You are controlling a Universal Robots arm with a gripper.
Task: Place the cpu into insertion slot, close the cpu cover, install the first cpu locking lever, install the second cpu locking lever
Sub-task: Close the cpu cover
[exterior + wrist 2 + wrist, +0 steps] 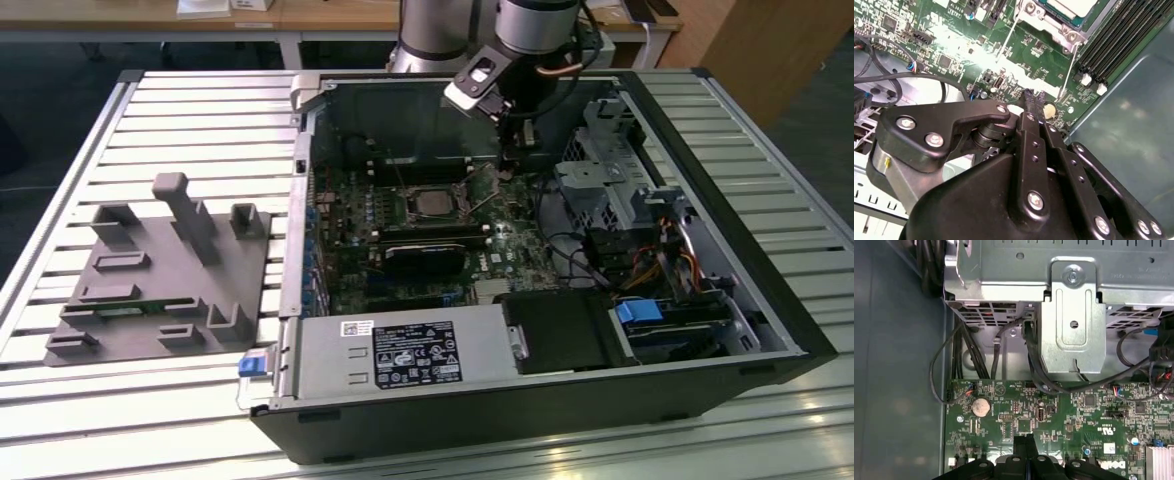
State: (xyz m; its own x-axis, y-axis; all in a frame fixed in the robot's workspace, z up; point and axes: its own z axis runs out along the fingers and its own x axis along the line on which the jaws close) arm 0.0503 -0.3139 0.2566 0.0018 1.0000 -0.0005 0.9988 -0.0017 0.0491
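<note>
Pincer (1031,98) clenched, empty, over motherboard (1064,415) | cpu (430,203) flat in insertion slot (406,204), top up

Silver screws (1035,201) stud the black, jointed tool (1032,100)

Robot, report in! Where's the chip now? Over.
Gripper shut, low over the motherboard. Cpu seated, cpu cover still open. Nothing in the way.

Grey fixture (160,270) (beside the open computer case (534,410)); slatted table (134,412) beneath.
</note>
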